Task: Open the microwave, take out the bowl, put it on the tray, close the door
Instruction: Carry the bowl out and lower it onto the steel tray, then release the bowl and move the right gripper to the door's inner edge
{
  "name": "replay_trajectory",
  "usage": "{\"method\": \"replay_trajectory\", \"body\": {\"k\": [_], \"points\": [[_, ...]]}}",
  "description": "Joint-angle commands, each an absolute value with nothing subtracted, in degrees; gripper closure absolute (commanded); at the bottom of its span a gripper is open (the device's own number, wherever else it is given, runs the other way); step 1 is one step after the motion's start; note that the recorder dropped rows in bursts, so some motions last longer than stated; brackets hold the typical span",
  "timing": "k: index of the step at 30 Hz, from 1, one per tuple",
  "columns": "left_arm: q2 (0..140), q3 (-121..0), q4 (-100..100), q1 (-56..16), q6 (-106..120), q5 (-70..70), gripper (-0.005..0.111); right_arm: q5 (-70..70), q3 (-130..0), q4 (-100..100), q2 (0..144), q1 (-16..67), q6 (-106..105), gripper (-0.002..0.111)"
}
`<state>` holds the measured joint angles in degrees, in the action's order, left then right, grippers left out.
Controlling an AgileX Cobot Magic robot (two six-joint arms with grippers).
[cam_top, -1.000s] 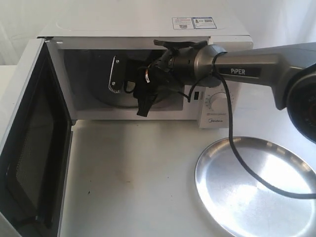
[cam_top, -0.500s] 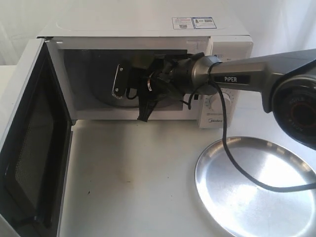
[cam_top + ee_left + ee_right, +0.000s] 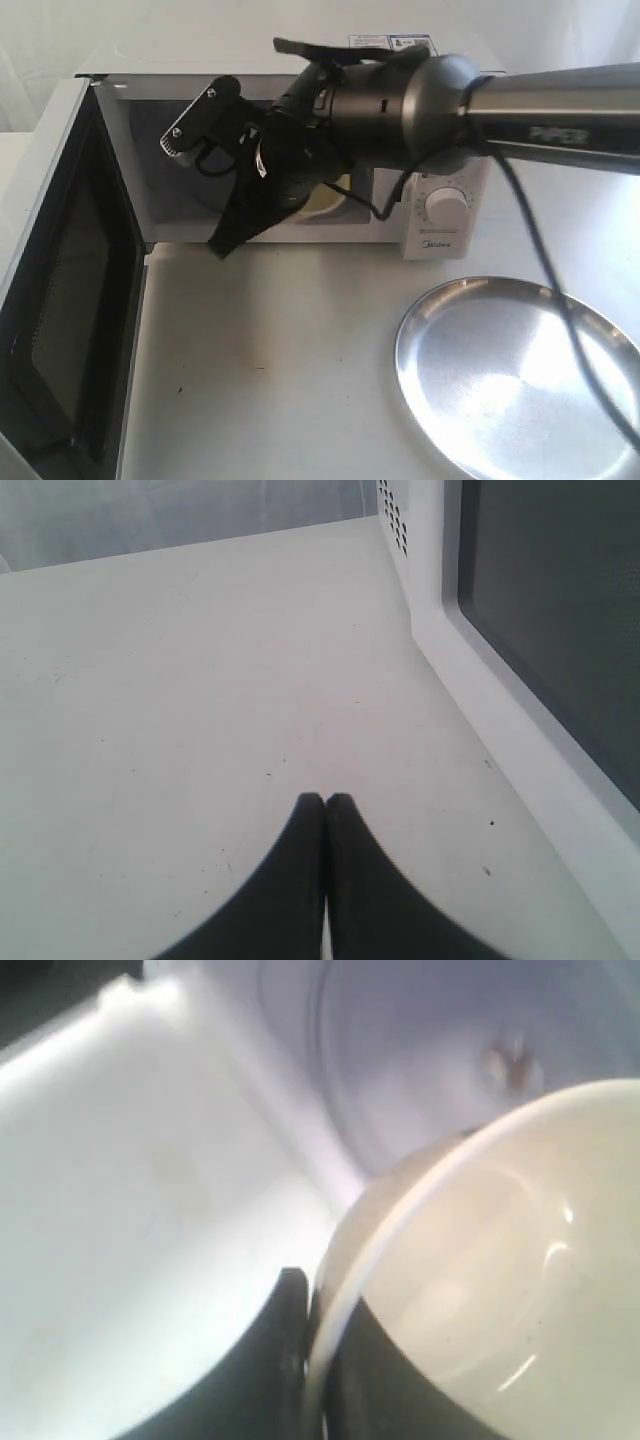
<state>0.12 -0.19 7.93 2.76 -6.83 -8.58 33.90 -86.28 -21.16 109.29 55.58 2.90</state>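
Observation:
The white microwave (image 3: pixel 200 58) stands at the back with its door (image 3: pixel 60 300) swung wide open to the left. My right gripper (image 3: pixel 312 1310) is shut on the rim of the cream bowl (image 3: pixel 480 1280), just in front of the glass turntable (image 3: pixel 420 1050). In the exterior view this gripper (image 3: pixel 232 228) hangs at the cavity mouth, and only a pale patch of the bowl (image 3: pixel 327 200) shows behind it. The silver tray (image 3: pixel 520 380) lies at the front right. My left gripper (image 3: pixel 325 800) is shut on nothing, high over the table beside the door's dark window (image 3: pixel 560 610).
A round white knob (image 3: pixel 447 205) sits on the microwave's control panel under my right arm. A black cable (image 3: pixel 560 320) hangs from that arm across the tray. White tabletop (image 3: pixel 270 360) lies between the open door and the tray.
My right arm has risen and drawn back from deep in the cavity to its mouth, bringing the bowl with it. The door and tray have not moved.

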Motion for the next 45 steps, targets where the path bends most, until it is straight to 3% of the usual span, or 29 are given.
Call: {"method": "replay_trajectory", "body": {"k": [1,6,15,26,30,39,42,45], "points": [[0.0,0.0,7.7,2.7,-7.2,-8.5,0.107,50.1,-78.0,-24.4,100.7,59.3,13.7,0.108],[0.0,0.0,7.7,2.7,-7.2,-8.5,0.107,54.3,-64.2,-30.8,92.9,62.7,28.6,0.108],[0.0,0.0,7.7,2.7,-7.2,-8.5,0.107,44.4,-43.1,-42.4,87.4,62.9,50.5,0.108],[0.0,0.0,7.7,2.7,-7.2,-8.5,0.107,37.3,-34.6,-48.9,87.5,61.0,57.2,0.108],[0.0,0.0,7.7,2.7,-7.2,-8.5,0.107,28.5,-32.6,-48.6,87.5,59.4,57.2,0.108],[0.0,0.0,7.7,2.7,-7.2,-8.5,0.107,28.3,-32.6,-50.0,87.5,59.4,59.8,0.108],[0.0,0.0,7.7,2.7,-7.2,-8.5,0.107,28.3,-32.6,-50.2,87.5,59.4,60.3,0.102],[0.0,0.0,7.7,2.7,-7.2,-8.5,0.107,28.2,-32.6,-50.4,87.5,59.4,60.3,0.089]]}}
